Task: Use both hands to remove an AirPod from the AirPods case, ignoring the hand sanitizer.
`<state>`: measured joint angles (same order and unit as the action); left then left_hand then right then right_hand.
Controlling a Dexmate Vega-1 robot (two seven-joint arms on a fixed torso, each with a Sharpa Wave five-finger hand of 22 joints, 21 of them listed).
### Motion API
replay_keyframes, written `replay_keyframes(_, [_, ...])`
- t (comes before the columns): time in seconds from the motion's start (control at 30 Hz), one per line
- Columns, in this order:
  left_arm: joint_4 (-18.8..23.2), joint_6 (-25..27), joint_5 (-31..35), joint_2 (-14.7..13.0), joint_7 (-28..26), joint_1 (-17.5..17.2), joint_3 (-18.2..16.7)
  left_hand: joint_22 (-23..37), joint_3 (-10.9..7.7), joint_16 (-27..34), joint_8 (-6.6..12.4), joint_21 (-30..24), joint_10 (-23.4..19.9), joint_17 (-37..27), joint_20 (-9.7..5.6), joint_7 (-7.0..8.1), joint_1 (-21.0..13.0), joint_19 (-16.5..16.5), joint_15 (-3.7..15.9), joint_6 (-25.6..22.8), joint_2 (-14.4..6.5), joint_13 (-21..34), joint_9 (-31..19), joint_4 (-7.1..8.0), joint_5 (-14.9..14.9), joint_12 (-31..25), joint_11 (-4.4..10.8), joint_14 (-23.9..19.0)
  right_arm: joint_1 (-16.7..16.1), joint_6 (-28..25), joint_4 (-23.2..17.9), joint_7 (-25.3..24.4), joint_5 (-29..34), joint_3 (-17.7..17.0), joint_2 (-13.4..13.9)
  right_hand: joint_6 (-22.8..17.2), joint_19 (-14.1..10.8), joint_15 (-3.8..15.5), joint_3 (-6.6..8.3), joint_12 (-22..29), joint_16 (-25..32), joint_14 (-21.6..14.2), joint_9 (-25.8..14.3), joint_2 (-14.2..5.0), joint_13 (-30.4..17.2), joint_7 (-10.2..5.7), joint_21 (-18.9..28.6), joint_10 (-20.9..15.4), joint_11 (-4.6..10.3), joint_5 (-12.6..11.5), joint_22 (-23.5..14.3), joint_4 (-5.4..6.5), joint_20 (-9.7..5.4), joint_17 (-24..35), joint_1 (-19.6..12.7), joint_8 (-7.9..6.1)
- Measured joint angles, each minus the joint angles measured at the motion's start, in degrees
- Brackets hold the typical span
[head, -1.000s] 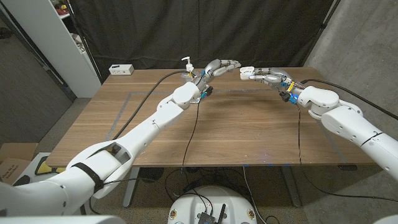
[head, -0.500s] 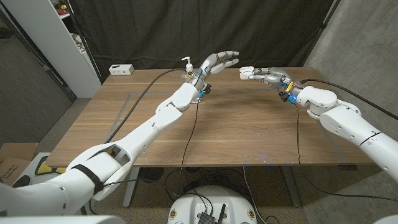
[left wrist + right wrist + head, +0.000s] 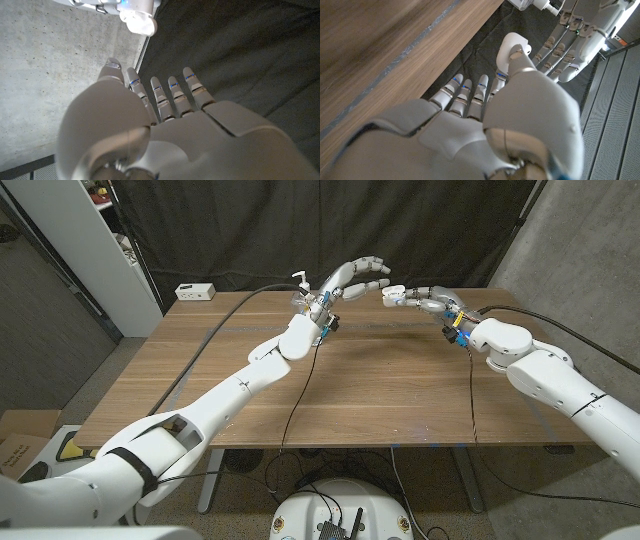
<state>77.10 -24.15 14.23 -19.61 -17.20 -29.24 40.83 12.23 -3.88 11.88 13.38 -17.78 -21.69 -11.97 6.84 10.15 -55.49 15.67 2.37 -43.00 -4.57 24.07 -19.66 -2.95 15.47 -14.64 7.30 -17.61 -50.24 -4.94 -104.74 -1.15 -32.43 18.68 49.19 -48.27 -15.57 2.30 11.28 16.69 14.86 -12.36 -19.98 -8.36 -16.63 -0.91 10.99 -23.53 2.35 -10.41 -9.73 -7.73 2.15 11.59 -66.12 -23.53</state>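
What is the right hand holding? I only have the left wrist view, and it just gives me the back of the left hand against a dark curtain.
Observer: The right hand holds the small white rounded AirPods case in its fingertips, above the far side of the brown wooden table.
Operator: Is the left hand on the case?
Observer: No. The left hand hovers close beside it with fingers spread, holding nothing.
Operator: Where is the sanitizer?
Observer: The clear hand sanitizer bottle with a white pump stands on the table behind the left wrist, apart from both hands.
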Motion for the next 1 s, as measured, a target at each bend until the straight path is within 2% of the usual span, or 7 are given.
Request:
replay_keyframes(0.3, [0.02,1.99,1.30,-0.34,0.14,0.41,0.47,0.00,0.24,0.00,0.83,0.25,0.19,-0.17,0.23,0.36,-0.26,-0.22,-0.01,-2.20,0.26,0.26,0.27,-0.23,0.44,0.00,0.19,0.43,-1.00,-0.51,-1.62,-3.28,1.89,-0.15,-0.48,0.00,-0.22,-0.08,0.00,-0.44,0.00,-0.40,0.00,-0.09,0.00,0.00,0.00,0.00,0.00,-0.23,0.00,0.00,0.22,0.00,-0.39,0.00])
replay_keyframes(0.53, [-0.71,3.62,1.82,-0.34,0.97,1.42,1.30,0.00,0.25,0.00,1.04,0.25,0.20,-0.16,0.22,0.08,-0.48,-0.21,-0.02,-3.36,0.48,0.26,0.27,-0.24,0.87,0.00,0.18,0.85,-1.78,-0.51,-2.62,-5.44,3.30,-0.54,-0.89,0.00,-0.21,-0.14,0.00,-0.44,0.00,-0.46,0.00,0.01,0.00,0.00,0.00,0.00,0.00,-0.22,0.00,0.00,0.21,0.00,-0.78,0.00])
replay_keyframes(0.93, [-1.70,5.45,1.66,-0.16,2.45,2.63,2.43,0.01,0.73,0.00,0.81,0.24,1.45,-0.43,-0.09,0.30,-0.48,-0.52,-0.02,-3.14,0.48,0.25,0.52,-0.22,1.30,0.29,0.18,1.26,-2.10,-0.04,-3.03,-6.54,4.44,-0.72,-1.61,-0.02,-0.40,-0.15,0.00,-0.44,0.00,-0.46,0.00,0.15,-0.28,0.02,0.00,0.00,0.00,-0.22,0.00,0.00,0.40,0.00,-0.92,0.00])
replay_keyframes(1.0, [-1.85,5.84,1.58,-0.15,2.76,2.86,2.69,0.01,0.72,0.00,0.81,0.24,1.45,-0.43,-0.09,0.37,-0.48,-0.52,-0.02,-3.07,0.48,0.25,0.52,-0.22,1.31,0.29,0.18,1.26,-2.03,0.12,-3.03,-6.53,4.53,-0.71,-1.75,-0.61,-0.41,-0.15,0.00,-0.44,0.00,-0.46,0.00,0.20,-0.28,0.61,0.00,0.00,0.00,-0.21,0.00,0.00,0.40,0.00,-0.97,0.00])
